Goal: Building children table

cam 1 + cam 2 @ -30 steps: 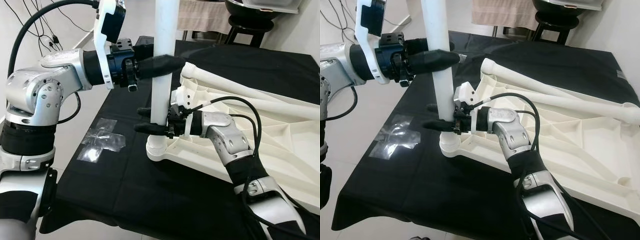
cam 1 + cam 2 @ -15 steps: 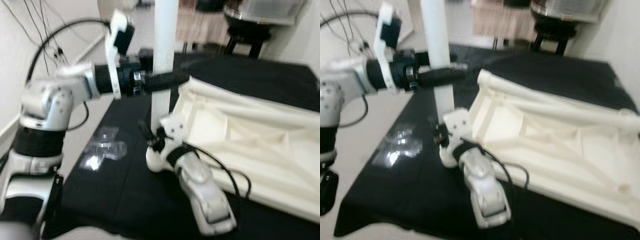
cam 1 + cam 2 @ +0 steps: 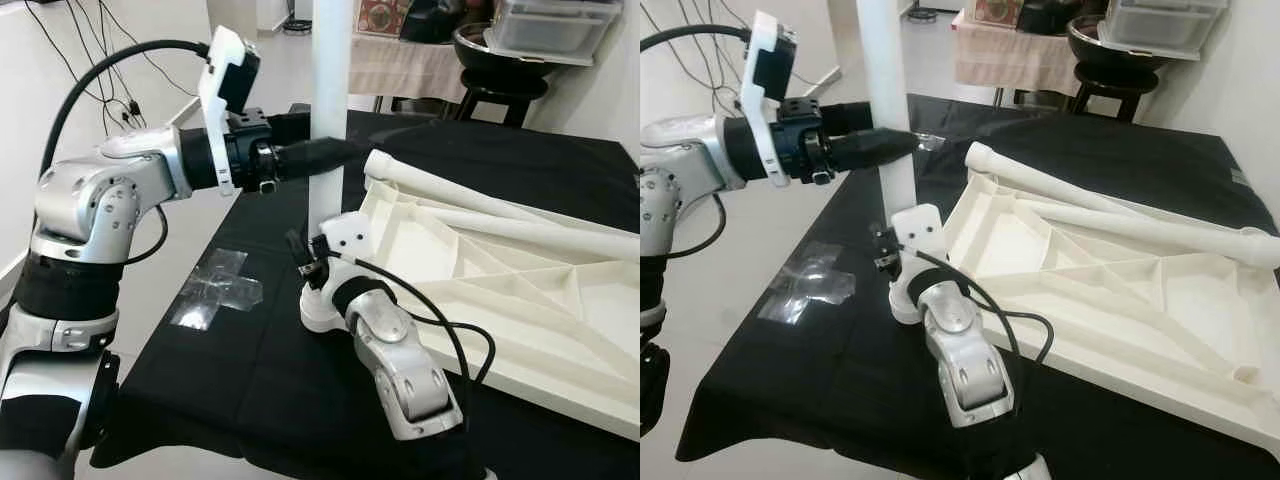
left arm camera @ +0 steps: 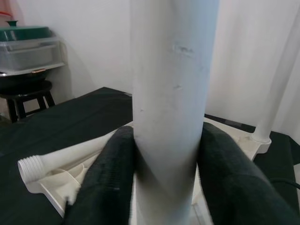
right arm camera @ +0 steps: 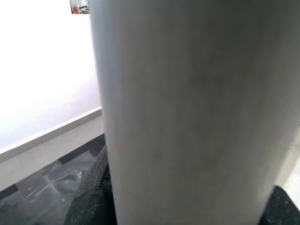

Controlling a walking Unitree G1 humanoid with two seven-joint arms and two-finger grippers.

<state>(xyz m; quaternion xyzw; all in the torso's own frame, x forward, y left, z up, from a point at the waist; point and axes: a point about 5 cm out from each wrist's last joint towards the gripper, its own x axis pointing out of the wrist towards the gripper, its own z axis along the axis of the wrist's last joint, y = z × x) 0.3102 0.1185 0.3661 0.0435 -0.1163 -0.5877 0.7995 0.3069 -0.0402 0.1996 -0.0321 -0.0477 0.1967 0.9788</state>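
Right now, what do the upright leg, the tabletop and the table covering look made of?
Upright leg: likely matte white plastic, moulded threads on a lying leg. Tabletop: same white plastic, ribbed underside. Covering: black fabric, apparently, draping over the edge.

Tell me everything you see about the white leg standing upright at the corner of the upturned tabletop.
The upright leg is a smooth white plastic-looking tube, standing vertical in the round corner socket of the upturned tabletop on the black cloth. The left claw is shut on it partway up; the right claw grips it just above the socket.
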